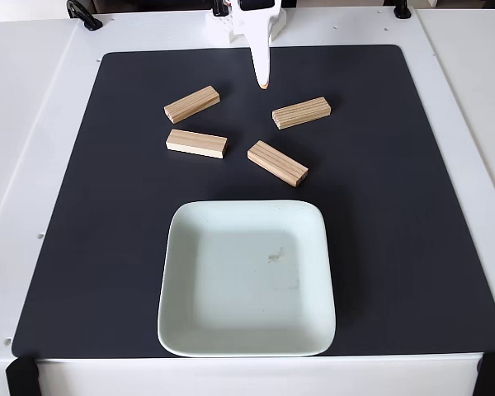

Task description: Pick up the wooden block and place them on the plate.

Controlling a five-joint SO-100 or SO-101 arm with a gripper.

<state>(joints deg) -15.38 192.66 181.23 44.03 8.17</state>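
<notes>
Several light wooden blocks lie on the black mat above the plate: one at upper left (192,104), one below it (196,143), one at upper right (301,113), and one angled in the middle (277,162). The square pale mint plate (181,330) sits near the front edge, with only a faint smudge at its centre. My white gripper (264,82) hangs at the top centre, pointing down between the upper blocks. Its fingers look pressed together and hold nothing.
A black mat (412,247) covers most of the white table (33,165). Black clamps sit at the front corners (22,375) and along the back edge (82,15). Bare mat lies left and right of the plate.
</notes>
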